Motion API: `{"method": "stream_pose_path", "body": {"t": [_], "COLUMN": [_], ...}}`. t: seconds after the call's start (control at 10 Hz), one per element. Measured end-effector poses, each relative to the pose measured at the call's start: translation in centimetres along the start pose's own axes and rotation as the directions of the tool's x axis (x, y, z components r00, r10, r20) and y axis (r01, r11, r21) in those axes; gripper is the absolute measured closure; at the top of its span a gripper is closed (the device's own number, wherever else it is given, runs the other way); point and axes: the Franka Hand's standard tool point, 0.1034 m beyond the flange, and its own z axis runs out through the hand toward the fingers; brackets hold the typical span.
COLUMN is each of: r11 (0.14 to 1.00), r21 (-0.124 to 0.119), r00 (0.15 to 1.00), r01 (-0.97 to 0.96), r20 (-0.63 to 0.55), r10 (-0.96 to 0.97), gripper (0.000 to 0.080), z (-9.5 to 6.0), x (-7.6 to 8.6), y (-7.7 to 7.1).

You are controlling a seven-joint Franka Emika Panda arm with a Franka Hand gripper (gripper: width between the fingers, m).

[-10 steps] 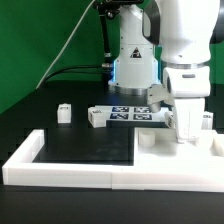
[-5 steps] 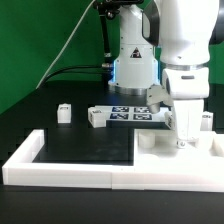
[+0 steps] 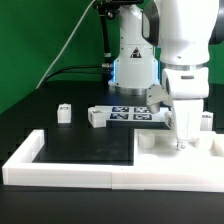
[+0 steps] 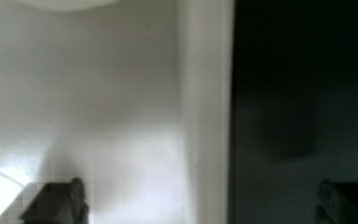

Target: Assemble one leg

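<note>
a: found the claw?

b: yes. hangs low, close above the white panel, toward the exterior view's right end of the bench.

a: open or closed?

b: open, going by the wrist view. shows both fingertips spread wide and clamping nothing: one over the panel's white face, the other over the dark bench, straddling the panel's edge.

a: and the legs?

b: counted four in the exterior view, none in the claw. nearest leg just beside the claw, on the exterior view's right, partly hidden behind it. another at the marker board's right end, also partly hidden behind the claw. next leg well apart from the claw, toward the exterior view's left, at the other end of the marker board; touching or only close, cannot tell. farthest leg further from the claw on the same side, upright, tag facing the camera.

a: anything else near the claw?

b: a round white peg on the panel, just left of the claw in the exterior view, and the border wall, lying in front of the claw along the panel's near side.
</note>
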Motion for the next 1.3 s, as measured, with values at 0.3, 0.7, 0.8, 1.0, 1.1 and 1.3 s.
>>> {"method": "stream_pose_path", "body": {"t": [0.3, 0.7, 0.8, 1.0, 1.1, 1.3], "r11": [0.989, 0.949, 0.929, 0.825, 0.793, 0.452], "r21": [-0.034, -0.048, -0.046, -0.045, -0.044, -0.019], "r00": [0.990, 0.949, 0.930, 0.826, 0.794, 0.452], "r01": [-0.143, -0.313, -0.367, -0.563, -0.607, -0.892], "r20": [0.007, 0.010, 0.006, -0.005, -0.007, -0.057], "r10": [0.144, 0.314, 0.368, 0.564, 0.607, 0.890], "gripper": [0.0151, 0.0151, 0.0151, 0.0151, 0.0151, 0.0151], "z": [-2.8, -4.4, -4.4, -4.4, -4.3, -4.0], "x": [0.6, 0.9, 1.0, 1.1, 1.0, 1.1], "y": [-2.4, -4.1, -4.2, -4.2, -4.2, -5.9]}}
